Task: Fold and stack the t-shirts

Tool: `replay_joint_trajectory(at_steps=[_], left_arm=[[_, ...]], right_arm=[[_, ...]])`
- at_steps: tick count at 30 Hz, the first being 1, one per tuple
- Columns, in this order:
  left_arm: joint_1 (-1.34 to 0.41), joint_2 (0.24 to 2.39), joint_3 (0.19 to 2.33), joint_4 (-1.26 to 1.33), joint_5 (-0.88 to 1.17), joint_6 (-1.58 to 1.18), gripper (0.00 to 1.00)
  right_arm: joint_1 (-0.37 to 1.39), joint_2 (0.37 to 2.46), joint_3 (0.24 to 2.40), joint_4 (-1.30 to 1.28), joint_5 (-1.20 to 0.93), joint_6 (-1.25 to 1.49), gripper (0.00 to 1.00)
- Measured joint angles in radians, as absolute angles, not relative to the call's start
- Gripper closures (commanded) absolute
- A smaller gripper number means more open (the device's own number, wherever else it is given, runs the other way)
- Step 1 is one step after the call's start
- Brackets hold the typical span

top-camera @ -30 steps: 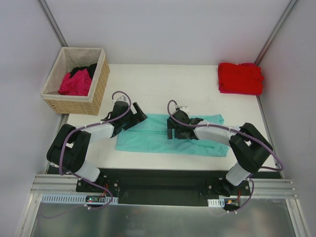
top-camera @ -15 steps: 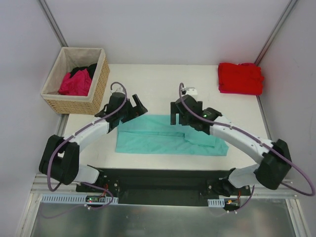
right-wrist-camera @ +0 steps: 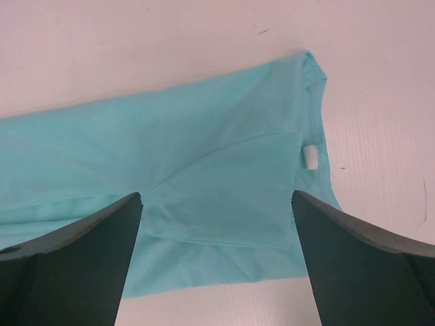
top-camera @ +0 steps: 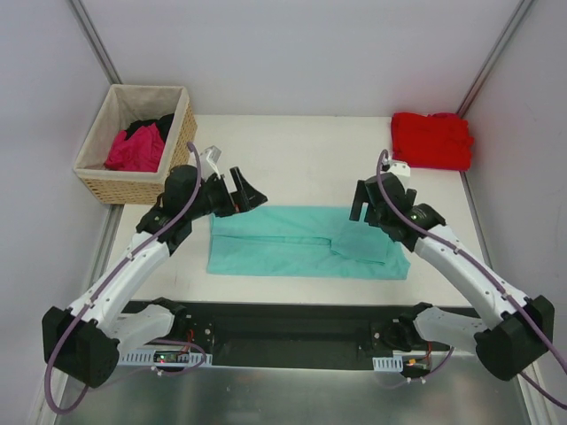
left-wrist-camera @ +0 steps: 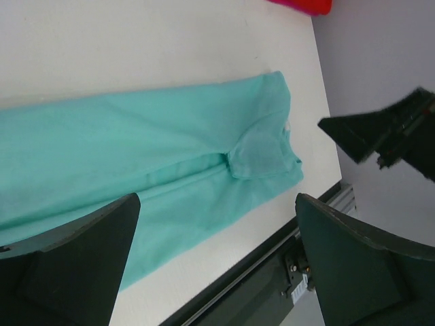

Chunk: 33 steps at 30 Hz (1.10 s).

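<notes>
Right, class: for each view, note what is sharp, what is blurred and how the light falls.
Top external: even, soft light, teal t-shirt sharp, shadows faint. Left wrist: left gripper's fingers dark and soft-edged, shirt clearer. Right wrist: right gripper's fingers likewise blurred, neck label clear.

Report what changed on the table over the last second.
The arms swung apart. The left gripper eased off the far left corner of the teal t-shirt, toward the table's far side. The right gripper moved from the shirt's middle out to its right end. Both stayed open, holding nothing. The teal t-shirt, the folded red t-shirt and the basket stayed put.
</notes>
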<state>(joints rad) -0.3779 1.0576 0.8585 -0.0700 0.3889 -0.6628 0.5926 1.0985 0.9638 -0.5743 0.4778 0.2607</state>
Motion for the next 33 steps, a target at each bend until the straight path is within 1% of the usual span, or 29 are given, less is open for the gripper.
replay_joint_trajectory(at_steps=[6,11,15,24,33], left_arm=[[-0.378,0.914,0.763,-0.147,0.412,-0.645,0.01],[-0.378,0.882,0.753,-0.175,0.411,-0.630,0.01],[-0.378,0.884,0.745,-0.186,0.411,-0.609,0.01],[-0.377,0.906,0.745,-0.219,0.411,-0.579,0.01],[-0.371,0.921,0.745,-0.224,0.414,-0.575,0.01]], right_arm=[[0.469,1.296,0.994,-0.478,0.383,0.248,0.04],[0.449,1.468,1.073,-0.402,0.292,0.250,0.03],[0.448,1.541,1.100,-0.352,0.245,0.259,0.03],[0.417,1.577,1.067,-0.255,0.200,0.308,0.03],[0.371,1.515,0.864,-0.114,0.181,0.453,0.03]])
